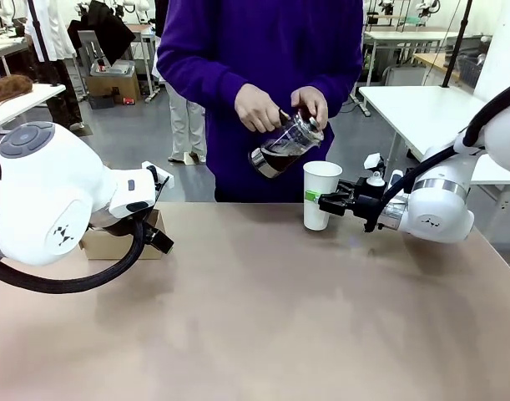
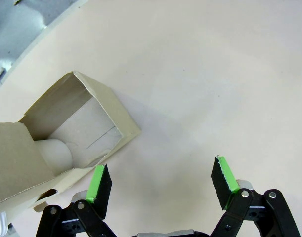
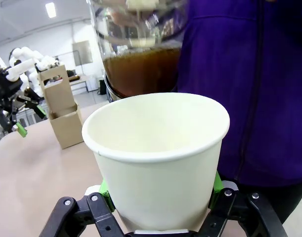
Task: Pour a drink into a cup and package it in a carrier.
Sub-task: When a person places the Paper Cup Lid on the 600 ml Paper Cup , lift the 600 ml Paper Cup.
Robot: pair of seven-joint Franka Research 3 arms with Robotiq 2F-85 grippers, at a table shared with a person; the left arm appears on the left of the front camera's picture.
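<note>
Right tool (image 1: 331, 203) clamps the open paper cup (image 3: 155, 163) low on its wall, upright on the desk (image 1: 263, 317). The cup is likely thin, crushable and heavier once filled, so grip low and lightly. A person tilts the press pitcher (image 1: 284, 149) of drink (image 3: 141, 74) just above the cup. Left tool (image 2: 160, 185) is open beside the carrier (image 2: 57, 101).

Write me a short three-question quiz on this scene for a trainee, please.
1. True or false: the right tool is shut on the white paper cup.
2. Where is the glass press pitcher? A) standing upright, untouched; B) held tilted above the cup by the person's hands; C) set down on the floor.
3. Fill in: the left tool, beside the cardboard drink carrier, is ____.
Key: 1 true; 2 B; 3 open.
</note>
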